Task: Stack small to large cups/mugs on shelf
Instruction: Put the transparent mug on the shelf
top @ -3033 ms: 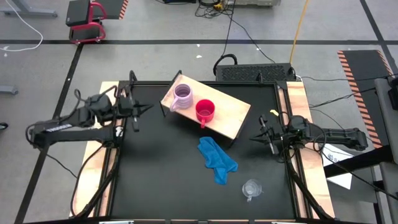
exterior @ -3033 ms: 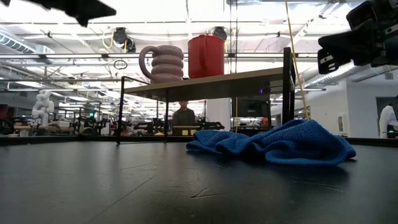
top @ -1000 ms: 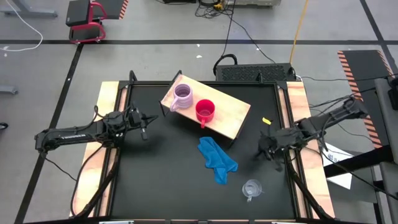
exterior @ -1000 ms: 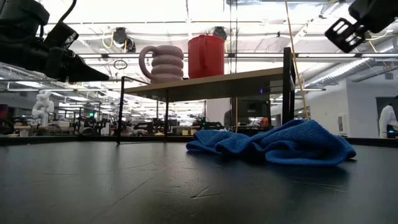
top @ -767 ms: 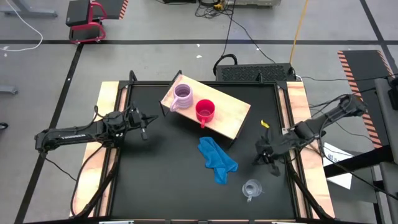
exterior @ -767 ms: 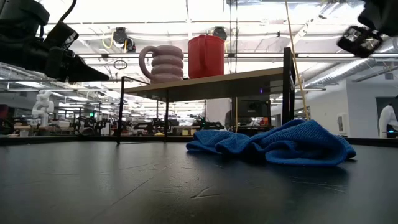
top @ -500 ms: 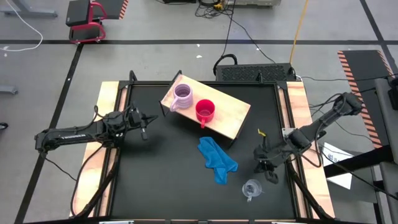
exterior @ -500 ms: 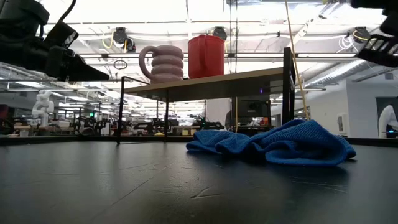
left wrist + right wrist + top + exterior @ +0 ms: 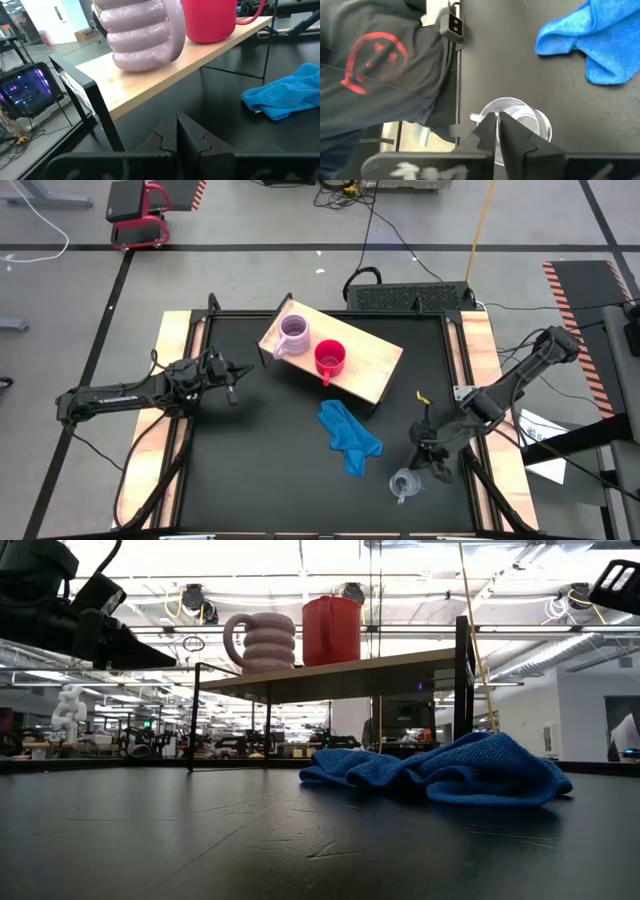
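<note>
Shelf (image 9: 375, 358) sits diagonal at table's far centre; lilac mug (image 9: 294, 333) & red mug (image 9: 330, 358) fill its left half, right half bare. Room under shelf between thin legs, seen in low view. Blue cloth (image 9: 350, 437) lies just in front of shelf, mid-table. Clear cup (image 9: 404, 483) near front-right edge, right gripper (image 9: 428, 457) just above it. Left-front tabletop (image 9: 250, 470) open.
</note>
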